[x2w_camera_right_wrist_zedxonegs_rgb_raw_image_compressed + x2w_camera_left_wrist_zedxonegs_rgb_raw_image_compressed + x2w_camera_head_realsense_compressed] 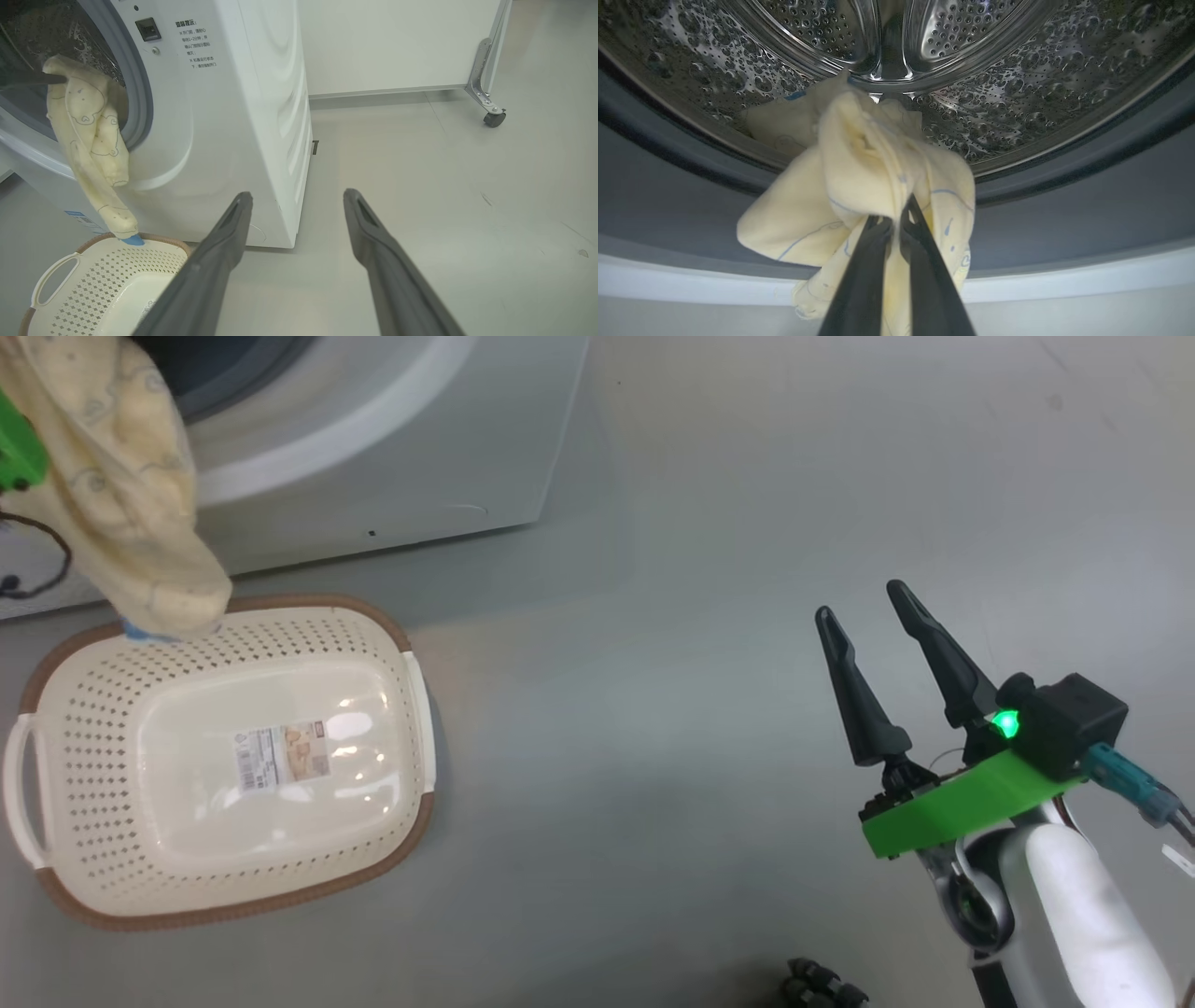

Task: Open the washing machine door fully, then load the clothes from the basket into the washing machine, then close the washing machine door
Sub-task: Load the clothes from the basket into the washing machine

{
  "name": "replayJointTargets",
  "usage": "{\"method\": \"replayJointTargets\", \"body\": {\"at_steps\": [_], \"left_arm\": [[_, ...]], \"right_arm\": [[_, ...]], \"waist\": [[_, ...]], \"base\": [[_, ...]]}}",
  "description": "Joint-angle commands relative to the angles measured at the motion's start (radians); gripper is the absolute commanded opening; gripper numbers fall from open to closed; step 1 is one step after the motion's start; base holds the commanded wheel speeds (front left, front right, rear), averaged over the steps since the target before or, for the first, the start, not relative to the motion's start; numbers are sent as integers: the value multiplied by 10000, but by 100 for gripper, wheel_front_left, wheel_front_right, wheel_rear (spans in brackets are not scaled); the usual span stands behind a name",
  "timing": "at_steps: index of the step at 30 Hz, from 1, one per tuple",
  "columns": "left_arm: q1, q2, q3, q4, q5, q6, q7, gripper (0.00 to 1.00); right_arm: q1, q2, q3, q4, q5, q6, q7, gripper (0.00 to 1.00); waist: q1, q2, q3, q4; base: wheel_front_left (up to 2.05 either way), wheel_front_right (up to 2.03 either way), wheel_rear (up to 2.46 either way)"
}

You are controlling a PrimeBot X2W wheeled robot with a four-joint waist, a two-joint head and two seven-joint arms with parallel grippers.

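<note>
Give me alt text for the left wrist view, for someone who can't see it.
The left gripper, shut on the pale yellow clothes, holds them at the washing machine's open mouth. The steel drum lies behind them, and the fabric droops across the grey gasket.

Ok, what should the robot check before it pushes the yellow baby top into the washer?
1. Left gripper shut on the soft pale yellow garment: ok.
2. Perforated steel drum of the big white washing machine open ahead: ok.
3. Garment fully inside: not ok; its blue cuff dangles at the brown rim of the cream perforated plastic basket.
4. Basket emptied: ok.
5. Right gripper open, off over the grey floor: ok.
6. Round black door fully open: cannot tell.
</note>
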Motion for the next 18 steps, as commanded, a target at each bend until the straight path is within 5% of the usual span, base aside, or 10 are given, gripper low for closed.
{"method": "replayJointTargets", "body": {"at_steps": [1,11,18], "left_arm": [[-636,677,490,-210,67,100,-46,0],[-1867,1124,555,1095,716,-83,-1155,0],[-2877,980,625,2084,1299,-239,-3339,0]], "right_arm": [[-25,-93,232,-216,86,-29,-127,100],[-134,-93,678,142,512,-29,-392,100],[-70,-93,799,261,674,-29,-469,100]], "waist": [[0,0,196,-280],[0,0,585,-1318],[0,0,792,-1697]], "base": [[0,0,0],[0,0,0],[0,0,0]]}}
